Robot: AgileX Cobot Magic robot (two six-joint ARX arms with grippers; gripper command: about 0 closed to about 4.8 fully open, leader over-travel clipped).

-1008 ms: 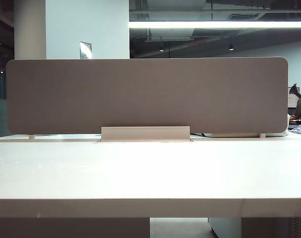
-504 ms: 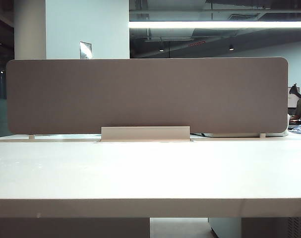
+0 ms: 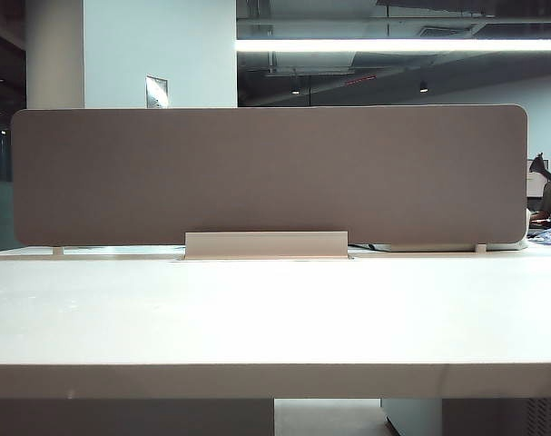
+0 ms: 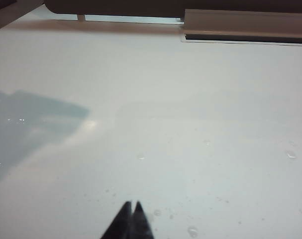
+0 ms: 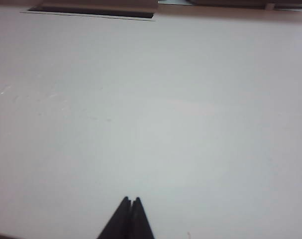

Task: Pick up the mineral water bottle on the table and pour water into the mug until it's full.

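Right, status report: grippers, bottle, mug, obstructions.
Left gripper shut, right gripper shut, both empty over the white table. Bottle and mug not in view. Nothing in the way.

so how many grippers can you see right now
2, both only in the wrist views: the left gripper shut, above the white table, and the right gripper shut above it too. Neither shows in the exterior view.

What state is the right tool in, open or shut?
Shut. The right tool shows both fingertips pressed together with nothing between them, above the bare white table.
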